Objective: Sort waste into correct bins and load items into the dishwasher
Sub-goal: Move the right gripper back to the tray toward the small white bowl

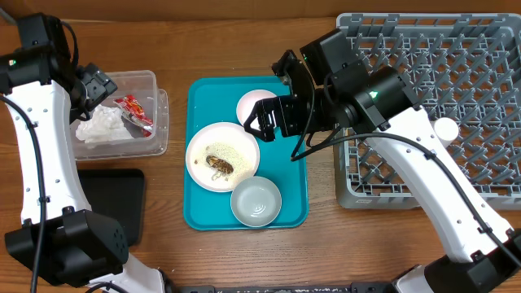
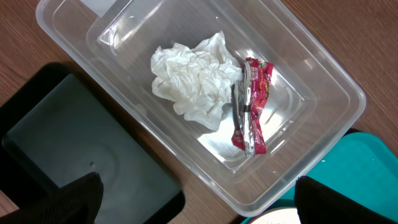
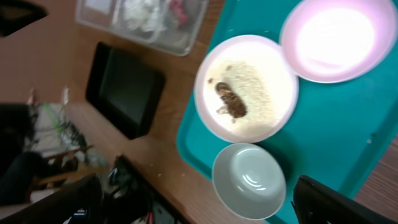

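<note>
The crumpled white napkin (image 1: 102, 126) (image 2: 193, 78) and the red-and-white wrapper (image 1: 134, 110) (image 2: 252, 106) lie in the clear tub (image 1: 155, 122) (image 2: 323, 81). My left gripper (image 1: 96, 85) (image 2: 205, 205) is open and empty above the tub. The white plate (image 1: 221, 156) (image 3: 245, 87) holds brown scraps (image 1: 218, 165) (image 3: 230, 102) and rice crumbs. The pink saucer (image 1: 256, 106) (image 3: 336, 37) and the grey-white bowl (image 1: 256, 201) (image 3: 249, 180) sit beside the plate. My right gripper (image 1: 262, 124) (image 3: 205, 205) is open and empty above them. A white cup (image 1: 445, 129) sits in the grey rack (image 1: 431, 81).
The plate, saucer and bowl rest on a teal serving tray (image 1: 289, 191) (image 3: 348, 137) (image 2: 367, 155). The black tray (image 1: 110, 195) (image 2: 74, 143) (image 3: 124, 90) lies in front of the tub. The rack stands right of the teal tray, under my right arm.
</note>
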Controlling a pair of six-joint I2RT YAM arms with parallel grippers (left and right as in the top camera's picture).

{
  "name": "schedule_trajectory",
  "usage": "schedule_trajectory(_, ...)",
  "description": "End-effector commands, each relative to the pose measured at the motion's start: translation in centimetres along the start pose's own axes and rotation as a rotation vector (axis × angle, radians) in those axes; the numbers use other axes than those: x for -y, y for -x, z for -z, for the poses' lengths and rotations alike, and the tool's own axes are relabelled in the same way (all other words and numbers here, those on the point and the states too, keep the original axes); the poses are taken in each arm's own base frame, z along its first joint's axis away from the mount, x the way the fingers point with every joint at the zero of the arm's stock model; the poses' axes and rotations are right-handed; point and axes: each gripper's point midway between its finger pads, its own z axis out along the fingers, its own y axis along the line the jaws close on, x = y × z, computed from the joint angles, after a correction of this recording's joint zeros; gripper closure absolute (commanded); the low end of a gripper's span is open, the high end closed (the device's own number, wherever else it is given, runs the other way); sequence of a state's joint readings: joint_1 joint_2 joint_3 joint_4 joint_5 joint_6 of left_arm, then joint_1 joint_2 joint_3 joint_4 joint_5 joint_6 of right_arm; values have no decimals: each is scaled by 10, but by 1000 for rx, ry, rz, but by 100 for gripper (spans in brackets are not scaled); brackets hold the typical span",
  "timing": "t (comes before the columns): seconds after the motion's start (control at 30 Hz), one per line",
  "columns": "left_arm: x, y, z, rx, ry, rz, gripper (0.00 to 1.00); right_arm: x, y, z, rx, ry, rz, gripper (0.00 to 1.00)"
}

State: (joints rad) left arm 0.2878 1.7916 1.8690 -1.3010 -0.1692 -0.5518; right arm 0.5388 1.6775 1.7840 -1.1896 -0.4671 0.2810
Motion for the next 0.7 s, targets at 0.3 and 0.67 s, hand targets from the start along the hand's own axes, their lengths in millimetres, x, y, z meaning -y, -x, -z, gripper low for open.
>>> schedule_trajectory(0.3,0,3,14,39,-10,13,0,47,-31,-88,-168,-306,-233,12)
schedule_trajectory(0.67,0,3,14,39,-10,13,0,10,-111,-142,-360,-442,-127,17)
